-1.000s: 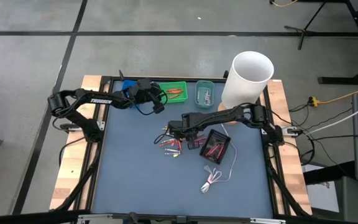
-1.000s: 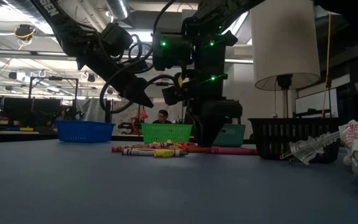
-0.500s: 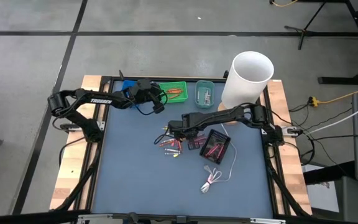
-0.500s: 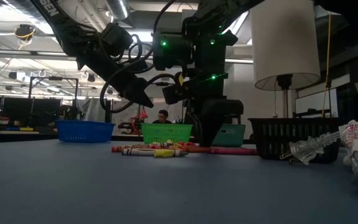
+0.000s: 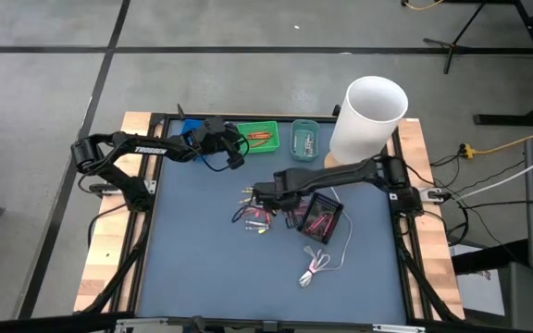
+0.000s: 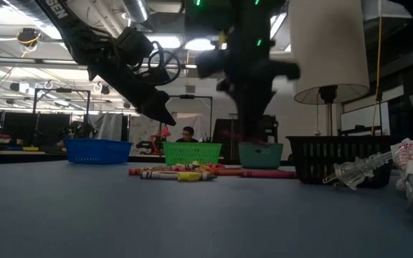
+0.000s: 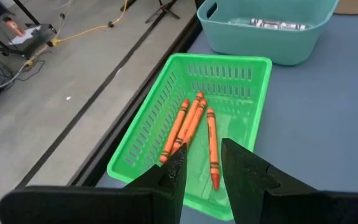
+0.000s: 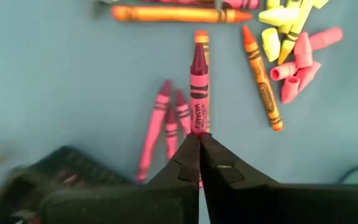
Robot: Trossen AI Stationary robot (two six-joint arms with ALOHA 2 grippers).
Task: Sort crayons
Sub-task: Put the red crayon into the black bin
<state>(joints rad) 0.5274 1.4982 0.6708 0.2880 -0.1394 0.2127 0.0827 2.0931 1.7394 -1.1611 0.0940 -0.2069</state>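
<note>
A blue-topped table (image 5: 192, 259) holds a tall white cylinder (image 5: 368, 116), a black basket (image 5: 322, 217) of pink crayons, a green basket (image 7: 241, 81) with 4 orange crayons (image 7: 194, 134), and a teal bin (image 7: 272, 28). The right gripper (image 8: 199, 144) is clamped on a magenta crayon (image 8: 199, 96) above loose crayons (image 5: 255, 219) at mid-table. The left gripper (image 7: 202, 168) hovers over the green basket, fingers parted, empty.

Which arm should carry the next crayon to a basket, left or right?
Right. The right gripper is shut on a magenta crayon, above the loose crayons beside the black basket. The left gripper hovers open over the green basket of orange crayons, holding nothing.
</note>
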